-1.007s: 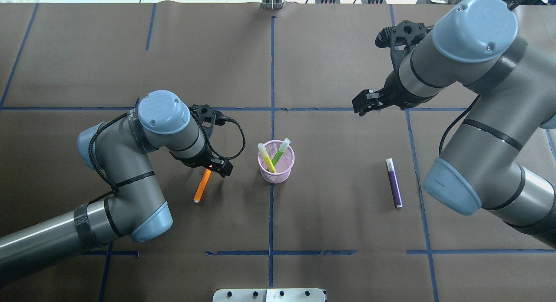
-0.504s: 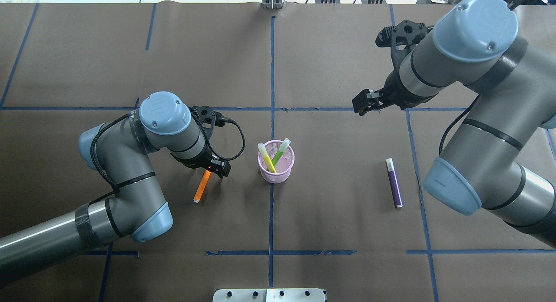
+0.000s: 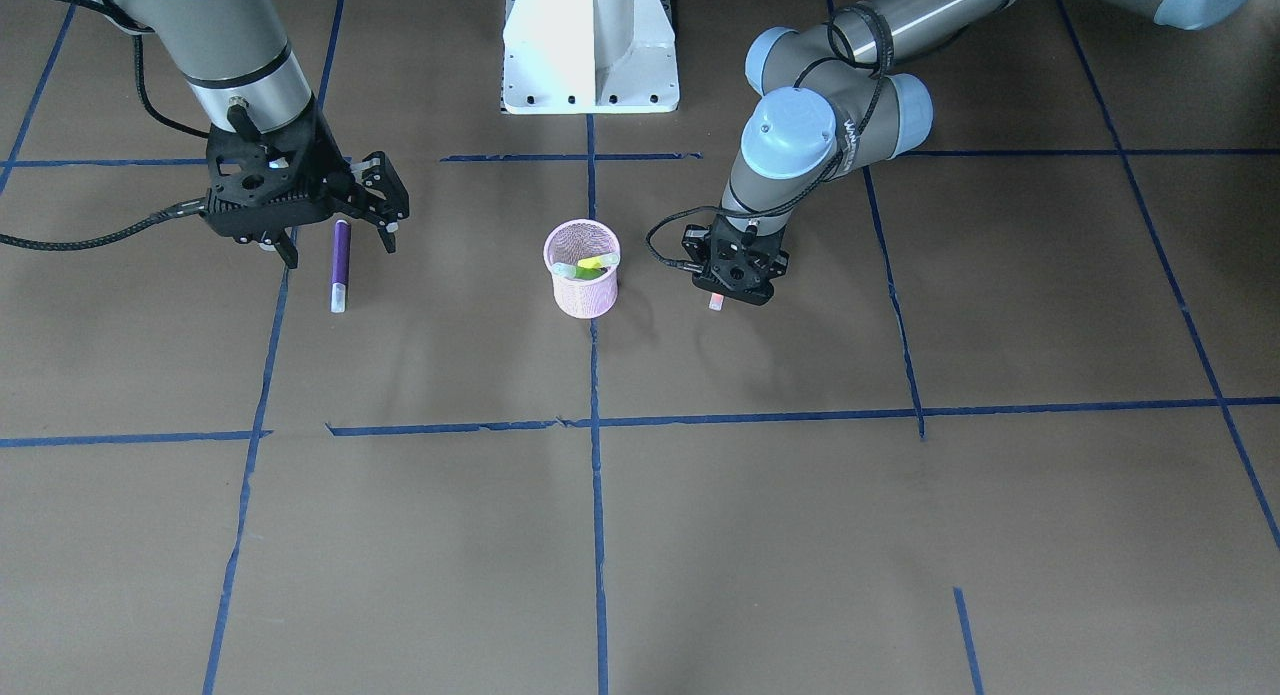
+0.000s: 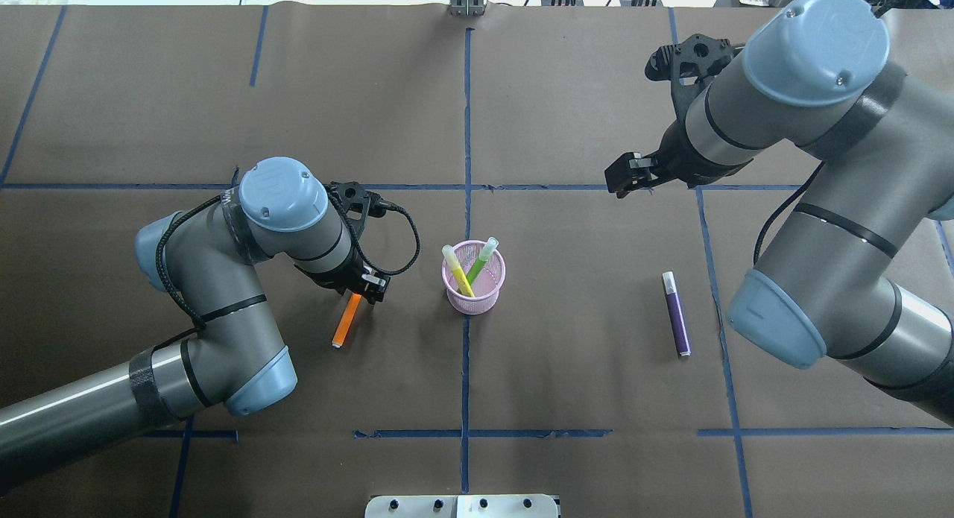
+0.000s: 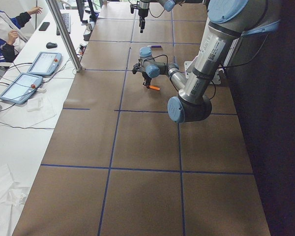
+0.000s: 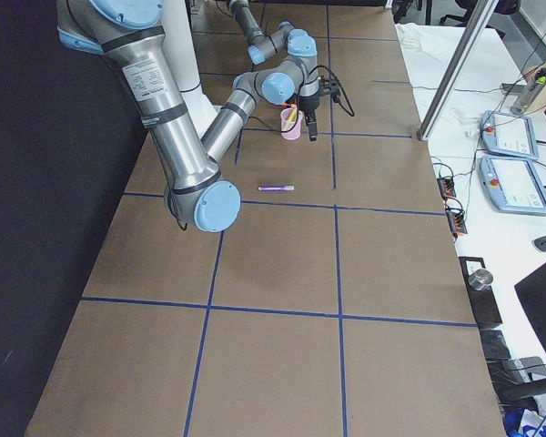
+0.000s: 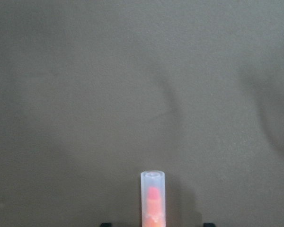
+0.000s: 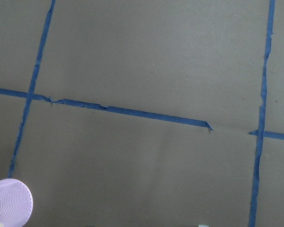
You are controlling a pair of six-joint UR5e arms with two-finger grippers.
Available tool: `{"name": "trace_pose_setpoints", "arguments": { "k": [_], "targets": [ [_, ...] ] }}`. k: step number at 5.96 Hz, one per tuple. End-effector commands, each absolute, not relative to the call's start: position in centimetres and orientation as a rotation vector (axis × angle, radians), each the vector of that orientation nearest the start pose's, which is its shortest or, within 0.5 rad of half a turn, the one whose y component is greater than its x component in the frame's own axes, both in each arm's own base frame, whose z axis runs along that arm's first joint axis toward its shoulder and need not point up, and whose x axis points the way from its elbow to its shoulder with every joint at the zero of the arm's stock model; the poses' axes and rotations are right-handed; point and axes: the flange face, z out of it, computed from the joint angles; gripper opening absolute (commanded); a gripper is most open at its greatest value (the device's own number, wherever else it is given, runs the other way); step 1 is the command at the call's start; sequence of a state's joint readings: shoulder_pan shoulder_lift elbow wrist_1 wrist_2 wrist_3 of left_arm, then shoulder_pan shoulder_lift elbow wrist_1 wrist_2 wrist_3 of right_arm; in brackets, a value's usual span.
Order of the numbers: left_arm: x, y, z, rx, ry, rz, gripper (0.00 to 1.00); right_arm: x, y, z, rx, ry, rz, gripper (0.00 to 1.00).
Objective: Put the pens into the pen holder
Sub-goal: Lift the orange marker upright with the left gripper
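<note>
the left fingers (image 4: 369, 285) are down low around the far end of the orange pen (image 4: 346, 320). they're spread wider than it, one on each side, with its clear cap poking out between them. the pen's flat on the surface (image 4: 566, 369), left of the pink pen holder (image 4: 477, 302), which has a yellow pen (image 4: 456, 268) and a green pen (image 4: 481, 256) in it. the right fingers (image 4: 624, 177) hang wide open, well apart from the purple pen (image 4: 677, 314).

- The pen holder (image 4: 469, 303) stands at the middle of the surface (image 4: 581, 369), with two pens (image 4: 456, 270) leaning inside it.
- The left-hand pen (image 4: 346, 320) lies flat near the holder, its far end under the left gripper (image 4: 370, 288).
- The right-hand pen (image 4: 677, 314) lies flat, well apart on the holder's other side.
</note>
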State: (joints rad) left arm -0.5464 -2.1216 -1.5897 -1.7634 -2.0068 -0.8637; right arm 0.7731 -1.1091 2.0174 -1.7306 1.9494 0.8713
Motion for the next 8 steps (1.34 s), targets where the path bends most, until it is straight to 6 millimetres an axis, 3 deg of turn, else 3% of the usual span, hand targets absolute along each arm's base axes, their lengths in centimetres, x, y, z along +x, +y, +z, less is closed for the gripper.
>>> {"name": "trace_pose_setpoints", "arguments": {
  "k": [1,2,4,5,6,7,8],
  "targets": [
    [53.8,-43.5,30.8,0.106,0.854,0.315,0.0,-33.8,-46.5,23.4,0.228,-0.791,-0.073,1.0],
    [52.1,-44.4,29.4,0.135,0.877,0.299,0.0,-33.7,-46.6,23.4,0.23,-0.79,-0.072,1.0],
    [43.7,-45.7,23.2,0.284,0.983,0.261,0.0,-32.6,-47.0,24.2,0.187,-0.808,-0.063,1.0],
    [40.2,-44.3,18.8,0.377,1.063,0.268,0.0,-32.0,-47.6,24.5,0.166,-0.817,-0.054,1.0],
    [38.1,-42.7,15.8,0.453,1.148,0.28,0.0,-31.6,-47.6,25.9,0.147,-0.81,-0.045,1.0],
    [37.2,-42.2,15.3,0.544,1.256,0.289,0.0,-31.5,-47.5,26.5,0.14,-0.803,-0.041,1.0],
    [38.0,-42.6,17.0,0.635,1.379,0.299,0.0,-31.4,-47.3,26.5,0.141,-0.806,-0.042,1.0]
  ]
}}
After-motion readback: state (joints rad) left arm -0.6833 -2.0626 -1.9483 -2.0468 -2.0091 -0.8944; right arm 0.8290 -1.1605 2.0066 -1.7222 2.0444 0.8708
